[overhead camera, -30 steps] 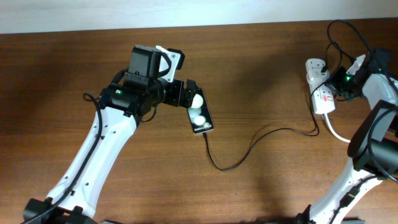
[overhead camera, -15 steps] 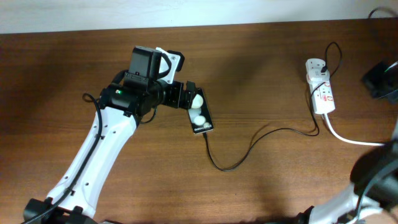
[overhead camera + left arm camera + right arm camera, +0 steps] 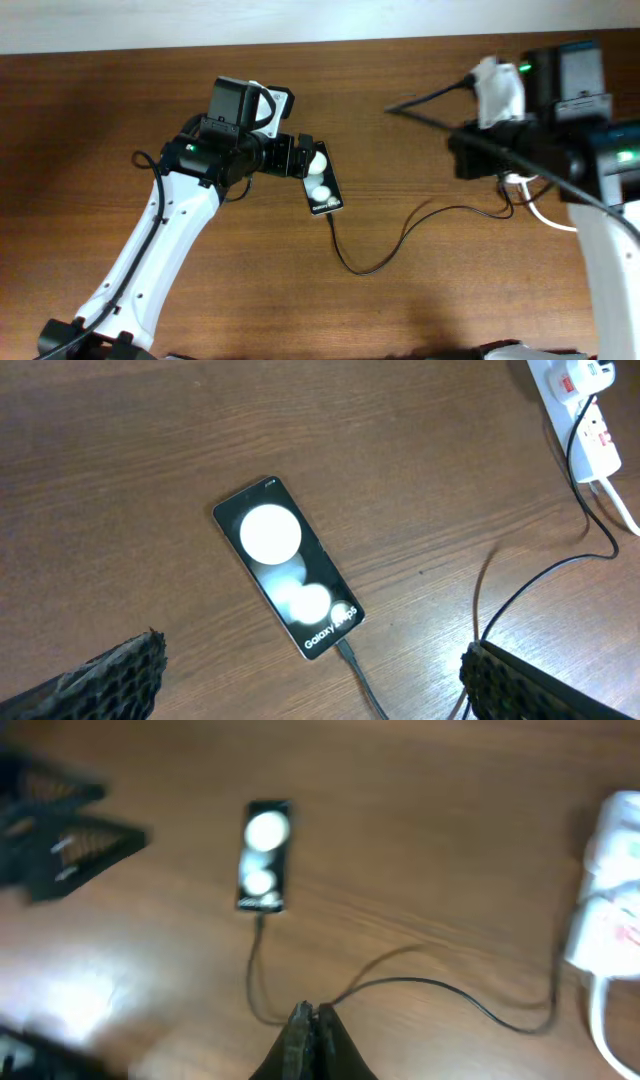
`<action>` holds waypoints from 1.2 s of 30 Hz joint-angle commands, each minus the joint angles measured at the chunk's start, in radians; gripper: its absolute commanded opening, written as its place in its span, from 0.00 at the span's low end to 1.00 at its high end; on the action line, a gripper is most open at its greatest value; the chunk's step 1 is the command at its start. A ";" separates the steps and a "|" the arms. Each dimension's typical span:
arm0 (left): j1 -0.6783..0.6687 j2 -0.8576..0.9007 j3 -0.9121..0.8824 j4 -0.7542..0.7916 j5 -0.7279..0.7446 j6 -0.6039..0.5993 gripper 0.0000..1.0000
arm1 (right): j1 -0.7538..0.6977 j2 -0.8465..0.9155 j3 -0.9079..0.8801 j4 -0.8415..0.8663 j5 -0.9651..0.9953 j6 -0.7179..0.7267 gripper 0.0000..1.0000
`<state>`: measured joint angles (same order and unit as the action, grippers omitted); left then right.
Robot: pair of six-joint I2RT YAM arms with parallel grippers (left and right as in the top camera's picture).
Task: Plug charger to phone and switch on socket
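Phone [image 3: 290, 580] lies flat left of centre, below the spread fingers of the left gripper [image 3: 312, 653]. Charger [image 3: 400, 242], thin and limp, appears seated at its near end; best gripped just behind the tip. Right gripper [image 3: 311, 1038] hangs pressed together, empty. Socket [image 3: 585, 400] far right. Wooden table [image 3: 450, 310], pale wall [image 3: 300, 20] beyond.

The phone [image 3: 322, 185] lies just at my left claw's [image 3: 305, 153] 4 o'clock. The charger [image 3: 380, 262] leaves its 5 o'clock end toward the socket [image 3: 600, 435], well apart at 3 o'clock.
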<state>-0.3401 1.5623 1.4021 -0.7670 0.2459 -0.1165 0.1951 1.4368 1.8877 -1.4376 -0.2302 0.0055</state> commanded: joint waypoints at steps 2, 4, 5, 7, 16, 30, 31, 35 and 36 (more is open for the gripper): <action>-0.004 -0.007 0.005 -0.022 0.000 -0.014 0.99 | 0.132 -0.010 -0.006 -0.003 0.005 -0.017 0.99; -0.004 -0.007 0.005 -0.026 -0.001 -0.024 0.99 | 0.152 -0.005 -0.006 -0.003 0.005 -0.016 0.99; -0.004 -0.007 0.005 -0.028 -0.003 -0.029 0.99 | 0.152 -0.005 -0.006 -0.003 0.005 -0.015 0.99; -0.004 -0.008 0.005 -0.029 -0.003 -0.029 0.99 | 0.151 -0.005 -0.006 -0.003 0.005 -0.013 0.99; -0.004 -0.013 0.005 -0.035 -0.004 -0.028 0.99 | 0.151 -0.005 -0.006 -0.003 0.005 -0.013 0.99; -0.004 -0.035 0.005 -0.039 -0.014 -0.024 0.99 | 0.151 -0.005 -0.006 -0.003 0.005 -0.013 0.99; -0.004 -0.057 0.005 -0.043 -0.067 -0.013 0.99 | 0.151 -0.005 -0.006 -0.003 0.005 -0.013 0.99; -0.004 -0.225 -0.013 -0.045 -0.253 -0.013 0.99 | 0.151 -0.005 -0.006 -0.003 0.005 -0.013 0.99; -0.001 -0.302 -0.048 -0.038 -0.315 -0.013 0.99 | 0.151 -0.005 -0.006 -0.003 0.005 -0.013 0.99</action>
<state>-0.3412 1.4178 1.3979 -0.8120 0.0937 -0.1349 0.3412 1.4372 1.8866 -1.4414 -0.2298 -0.0040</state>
